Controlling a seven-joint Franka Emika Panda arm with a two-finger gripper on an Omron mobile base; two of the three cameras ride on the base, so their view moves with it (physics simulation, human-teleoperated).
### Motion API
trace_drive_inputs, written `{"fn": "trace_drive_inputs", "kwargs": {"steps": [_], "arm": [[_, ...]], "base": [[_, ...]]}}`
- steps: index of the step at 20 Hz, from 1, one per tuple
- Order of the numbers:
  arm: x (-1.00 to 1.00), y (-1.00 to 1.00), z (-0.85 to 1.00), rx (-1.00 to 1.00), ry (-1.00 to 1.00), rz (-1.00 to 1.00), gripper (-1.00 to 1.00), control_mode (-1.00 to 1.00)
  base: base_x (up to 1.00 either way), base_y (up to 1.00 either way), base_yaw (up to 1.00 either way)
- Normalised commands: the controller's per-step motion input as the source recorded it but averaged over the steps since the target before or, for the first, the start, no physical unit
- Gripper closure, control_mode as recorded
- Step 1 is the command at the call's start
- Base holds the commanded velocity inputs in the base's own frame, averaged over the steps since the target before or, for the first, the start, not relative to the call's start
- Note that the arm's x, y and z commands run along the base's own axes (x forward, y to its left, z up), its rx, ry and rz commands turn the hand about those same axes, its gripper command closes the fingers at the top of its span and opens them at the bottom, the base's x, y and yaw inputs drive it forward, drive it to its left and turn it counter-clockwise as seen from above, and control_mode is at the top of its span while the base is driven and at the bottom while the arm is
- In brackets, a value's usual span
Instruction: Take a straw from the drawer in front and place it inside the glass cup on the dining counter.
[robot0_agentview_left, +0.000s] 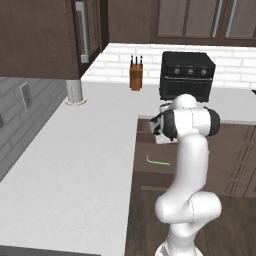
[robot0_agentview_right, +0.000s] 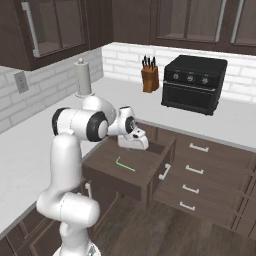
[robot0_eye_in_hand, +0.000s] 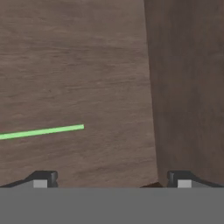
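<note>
The drawer (robot0_agentview_right: 127, 184) stands pulled out below the grey counter, its dark wood floor (robot0_eye_in_hand: 87, 65) bare apart from the straw. The thin green straw (robot0_agentview_right: 125, 164) lies flat on that floor, bent end to the left (robot0_agentview_left: 157, 161). My gripper (robot0_agentview_right: 135, 142) hangs over the drawer's back part, pointing down, just beyond the straw. In the hand view its fingertips (robot0_eye_in_hand: 112, 179) stand wide apart with nothing between them, and the straw (robot0_eye_in_hand: 41, 131) lies ahead to the left. The drawer's side wall (robot0_eye_in_hand: 188, 87) rises on the right. The glass cup and dining counter are out of view.
A black toaster oven (robot0_agentview_right: 194, 84) and a knife block (robot0_agentview_right: 149, 75) stand at the back of the grey counter (robot0_agentview_left: 75, 165), with a paper towel roll (robot0_agentview_right: 83, 77) in the corner. Several more drawers (robot0_agentview_right: 200, 175) are shut to the right.
</note>
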Motion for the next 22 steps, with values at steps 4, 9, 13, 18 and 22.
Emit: {"fn": "trace_drive_inputs", "kwargs": {"steps": [4, 9, 13, 18, 22], "arm": [[0.44, -0.25, -0.46, -0.04, 0.23, -0.19, -1.00, -1.00], [0.09, -0.64, -0.47, -0.06, 0.12, -0.20, -1.00, -1.00], [0.00, -0.68, -0.47, -0.08, 0.05, -0.15, -1.00, -1.00], [-0.09, -0.67, -0.42, -0.10, -0.01, -0.11, -1.00, -1.00], [-0.59, -0.96, -0.10, -0.17, -0.19, -0.15, -1.00, -1.00]], "base": [[0.00, 0.00, 0.00], [0.00, 0.00, 0.00], [0.00, 0.00, 0.00], [0.00, 0.00, 0.00], [0.00, 0.00, 0.00]]}}
